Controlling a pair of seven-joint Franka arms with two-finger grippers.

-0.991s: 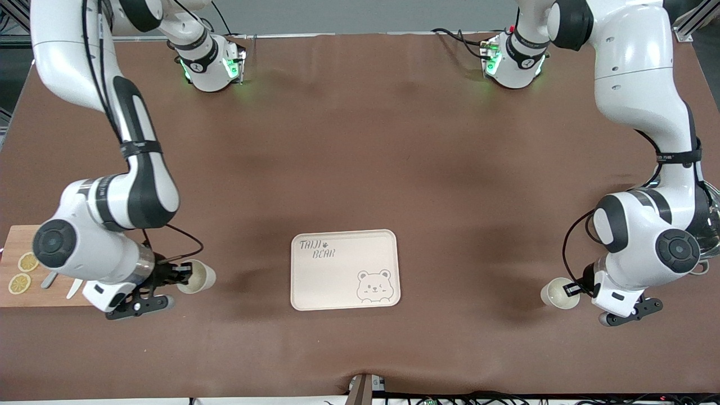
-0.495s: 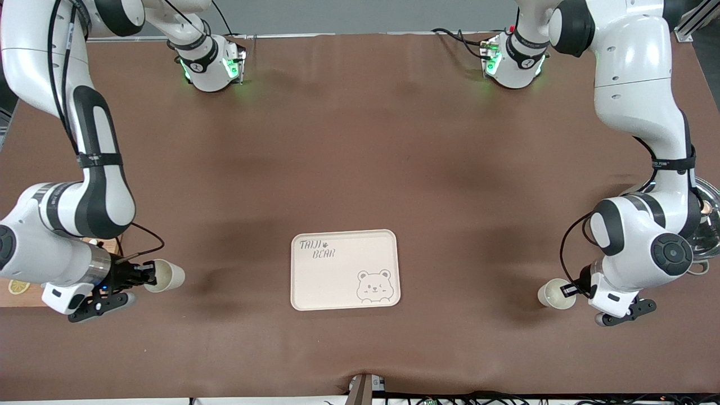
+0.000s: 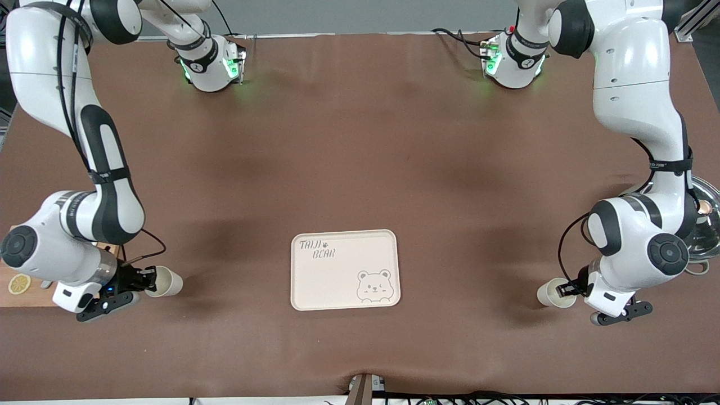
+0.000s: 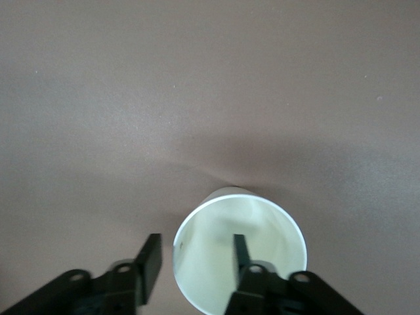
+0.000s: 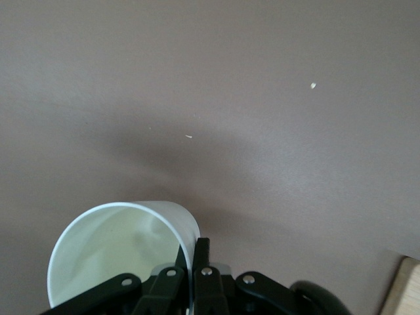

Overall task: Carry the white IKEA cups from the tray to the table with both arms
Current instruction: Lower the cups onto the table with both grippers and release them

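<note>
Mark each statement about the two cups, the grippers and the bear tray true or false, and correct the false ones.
1. The right gripper is shut on the rim of a cup. True.
2. The left gripper is clamped tight on its cup. False: its fingers stand apart, one inside the rim, one outside.
3. A cup stands on the bear tray. False: both cups are off the tray, one toward each end of the table.
4. The cutting board holds a lemon slice. True.

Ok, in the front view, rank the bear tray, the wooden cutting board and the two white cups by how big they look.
1. Bear tray, largest.
2. Wooden cutting board, though partly hidden and cut off, so unsure.
3. The cup at the right arm's end and the cup at the left arm's end look alike, smallest.
</note>
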